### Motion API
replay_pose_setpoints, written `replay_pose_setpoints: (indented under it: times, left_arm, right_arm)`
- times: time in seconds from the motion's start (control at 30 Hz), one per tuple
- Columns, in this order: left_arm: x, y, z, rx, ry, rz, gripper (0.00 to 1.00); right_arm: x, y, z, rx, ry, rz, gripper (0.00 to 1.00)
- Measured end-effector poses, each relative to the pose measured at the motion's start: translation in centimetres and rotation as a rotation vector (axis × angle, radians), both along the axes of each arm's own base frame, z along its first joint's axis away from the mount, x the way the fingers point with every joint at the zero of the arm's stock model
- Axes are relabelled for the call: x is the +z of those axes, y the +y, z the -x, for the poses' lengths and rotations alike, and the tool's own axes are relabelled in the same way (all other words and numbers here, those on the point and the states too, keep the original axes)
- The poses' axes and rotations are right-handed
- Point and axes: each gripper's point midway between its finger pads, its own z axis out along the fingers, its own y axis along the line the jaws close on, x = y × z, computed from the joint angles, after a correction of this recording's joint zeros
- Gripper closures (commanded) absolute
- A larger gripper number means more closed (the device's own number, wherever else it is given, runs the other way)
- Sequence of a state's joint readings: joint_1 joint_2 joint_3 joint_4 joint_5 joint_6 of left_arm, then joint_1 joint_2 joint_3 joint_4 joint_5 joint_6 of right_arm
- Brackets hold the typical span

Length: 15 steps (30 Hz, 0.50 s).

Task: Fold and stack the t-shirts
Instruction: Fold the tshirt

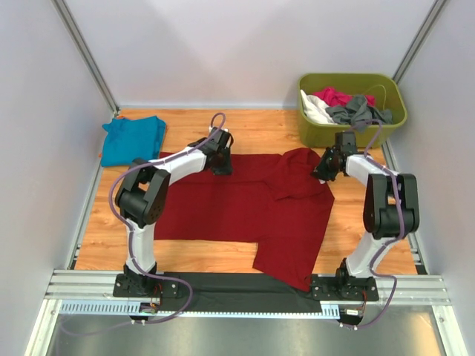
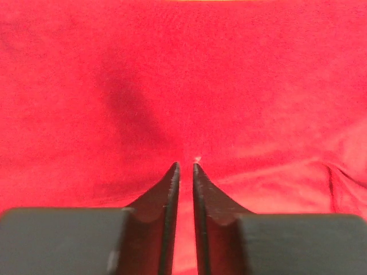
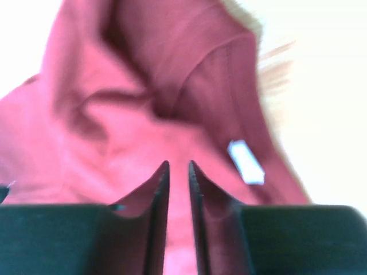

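**A:** Which step is judged to be in hand?

**B:** The folding of the dark red shirt (image 1: 245, 204). It is spread across the middle of the table (image 1: 356, 230). Its left part is laid flat, its right part is doubled over and rumpled, and one corner reaches the near edge. The teal shirt (image 1: 133, 139) is seen folded at the far left corner, well apart, so nothing has been stacked yet.

**A:** How are the fingers placed?

**B:** The left gripper (image 2: 184, 166) is set down near the far edge of the shirt's left part. The right gripper (image 3: 178, 163) is set at the bunched far right part, near the white label (image 3: 245, 162). On both, the fingers are drawn nearly together, with only a slit left. Cloth is seen behind each slit, but whether it is pinched cannot be told.

**A:** What is called for next?

**B:** If cloth is held, both far points should be lifted together and carried toward the near edge, so that the shirt is halved evenly. If not, a firmer pinch is needed first. The rumpled right side should be smoothed, or a crooked fold is likely. The basket (image 1: 315, 133) of other garments is to be left alone.
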<state>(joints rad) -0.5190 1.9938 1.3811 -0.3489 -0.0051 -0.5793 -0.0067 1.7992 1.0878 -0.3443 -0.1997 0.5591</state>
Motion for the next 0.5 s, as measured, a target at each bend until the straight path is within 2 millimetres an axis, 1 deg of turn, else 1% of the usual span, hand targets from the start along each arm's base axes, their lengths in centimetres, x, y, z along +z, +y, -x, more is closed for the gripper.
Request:
replay_pose_setpoints:
  times: [0.03,0.07,0.1,0.13,0.17,0.23,0.27,0.3,0.33,0.37,0.4,0.43,0.47,0.5]
  left_arm:
    - [0.4,0.0,0.0,-0.006,-0.001,0.002,0.65]
    - [1.1,0.3,0.1,-0.011,-0.005,0.000,0.57]
    - [2.0,0.8,0.5,-0.010,-0.004,-0.002,0.49]
    - [3.3,1.4,0.8,-0.005,-0.013,-0.002,0.35]
    - [4.9,2.1,1.3,0.006,-0.033,0.003,0.29]
    - [8.3,4.2,3.0,0.055,-0.076,0.024,0.20]
    - [10.0,5.7,4.3,0.096,-0.098,0.037,0.18]
    - [11.2,7.1,5.4,0.134,-0.113,0.048,0.17]
    - [12.4,8.9,6.9,0.189,-0.136,0.067,0.16]
    - [13.3,10.7,8.4,0.252,-0.151,0.086,0.16]
    - [13.6,12.5,9.9,0.319,-0.158,0.104,0.17]
    - [13.5,14.2,11.3,0.396,-0.160,0.121,0.19]
    - [12.6,15.6,12.6,0.457,-0.138,0.119,0.20]
    - [11.7,17.1,14.4,0.531,-0.120,0.118,0.21]
  right_arm:
    - [1.0,0.0,0.3,0.006,-0.010,0.004,0.69]
    - [2.3,0.0,0.4,0.010,-0.030,0.005,0.61]
    - [4.1,0.0,0.5,0.016,-0.064,0.007,0.44]
    - [6.2,0.0,0.5,0.015,-0.108,0.006,0.35]
    - [8.7,0.1,0.5,0.020,-0.167,0.007,0.18]
    - [13.5,0.1,1.2,0.022,-0.282,0.006,0.01]
    - [15.2,0.1,1.7,0.020,-0.322,0.005,0.00]
    - [16.9,0.2,2.6,0.017,-0.362,0.003,0.00]
    - [18.1,0.1,3.6,0.012,-0.391,0.003,0.00]
    - [18.8,0.1,4.7,0.004,-0.407,-0.001,0.00]
    - [18.8,0.1,5.9,-0.007,-0.404,-0.004,0.00]
    - [18.2,0.0,7.0,-0.018,-0.385,-0.007,0.00]
    - [17.1,0.0,8.6,-0.034,-0.345,-0.015,0.00]
    - [16.0,0.0,9.7,-0.046,-0.305,-0.020,0.00]
